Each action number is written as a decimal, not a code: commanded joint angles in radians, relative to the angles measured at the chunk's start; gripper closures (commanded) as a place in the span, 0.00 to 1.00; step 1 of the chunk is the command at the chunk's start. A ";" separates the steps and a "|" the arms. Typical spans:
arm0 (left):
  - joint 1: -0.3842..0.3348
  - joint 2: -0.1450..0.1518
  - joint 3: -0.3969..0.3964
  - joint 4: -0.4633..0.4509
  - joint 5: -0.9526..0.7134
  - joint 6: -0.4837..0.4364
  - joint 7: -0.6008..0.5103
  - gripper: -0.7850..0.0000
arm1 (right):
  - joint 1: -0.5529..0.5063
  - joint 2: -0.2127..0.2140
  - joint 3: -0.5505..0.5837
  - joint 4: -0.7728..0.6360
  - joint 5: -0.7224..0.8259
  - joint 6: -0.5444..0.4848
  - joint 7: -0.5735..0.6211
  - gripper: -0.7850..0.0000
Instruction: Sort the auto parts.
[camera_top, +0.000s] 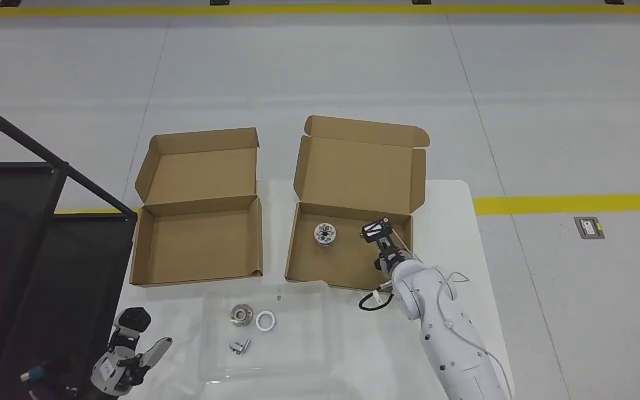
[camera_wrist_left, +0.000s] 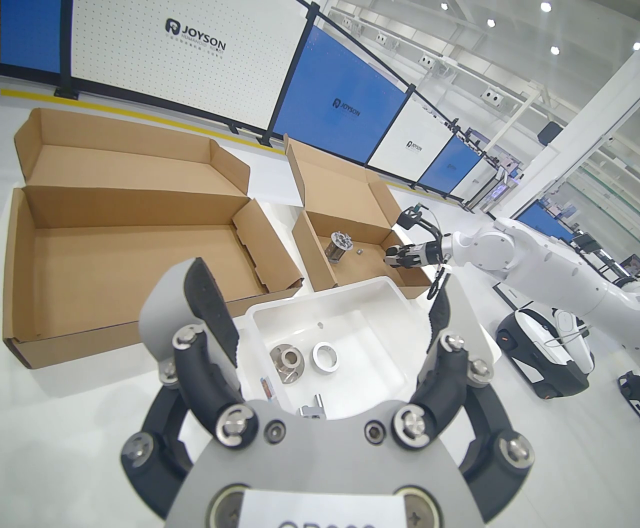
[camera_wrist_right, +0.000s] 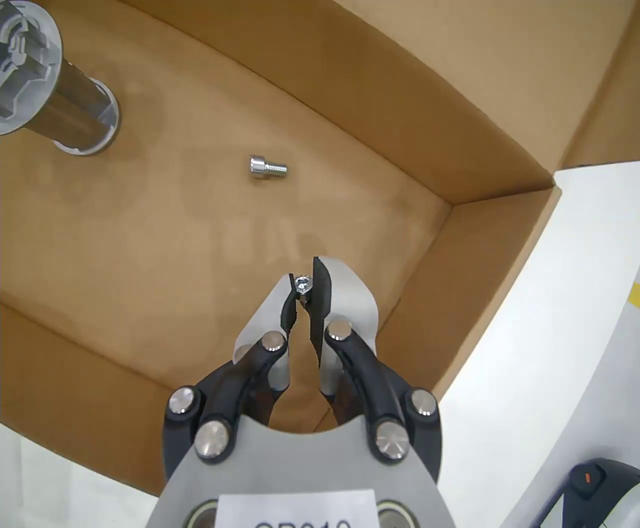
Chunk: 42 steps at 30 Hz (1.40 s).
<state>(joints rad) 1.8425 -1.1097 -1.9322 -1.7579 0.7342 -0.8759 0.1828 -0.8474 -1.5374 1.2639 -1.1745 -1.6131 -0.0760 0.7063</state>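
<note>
My right gripper (camera_wrist_right: 303, 286) hangs over the right cardboard box (camera_top: 400, 275) near its right wall, shut on a small silver bolt (camera_wrist_right: 303, 284). On that box's floor lie another bolt (camera_wrist_right: 267, 168) and a finned metal cylinder (camera_wrist_right: 45, 100), which also appears as the cylinder (camera_top: 326, 233) from above. My left gripper (camera_wrist_left: 320, 305) is open at the table's near left corner, short of the white tray (camera_wrist_left: 390, 300). The tray holds a flanged metal hub (camera_wrist_left: 286, 363), a silver ring (camera_wrist_left: 326, 357) and a small bracket (camera_wrist_left: 312, 407).
The left cardboard box (camera_top: 195, 245) stands open with nothing visible inside. A black frame (camera_top: 50, 260) borders the table on the left. Both boxes' lids (camera_top: 365, 150) stand up at the far side.
</note>
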 joint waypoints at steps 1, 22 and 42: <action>0.000 0.000 0.000 0.000 0.000 0.000 0.000 0.00 | -0.001 0.001 0.001 -0.001 0.002 -0.001 0.000 0.64; 0.061 0.009 -0.022 -0.162 0.222 -0.122 -0.092 0.00 | -0.349 0.049 0.035 -0.514 0.018 -0.271 -0.597 0.21; -0.156 0.024 0.340 -0.474 0.612 0.230 -0.759 0.00 | -0.654 0.135 0.141 -0.689 -0.162 -0.720 -1.426 0.00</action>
<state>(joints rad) 1.7340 -1.0861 -1.6234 -2.2408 1.3012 -0.6666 -0.5300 -1.5010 -1.4021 1.4054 -1.8638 -1.7750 -0.7961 -0.7219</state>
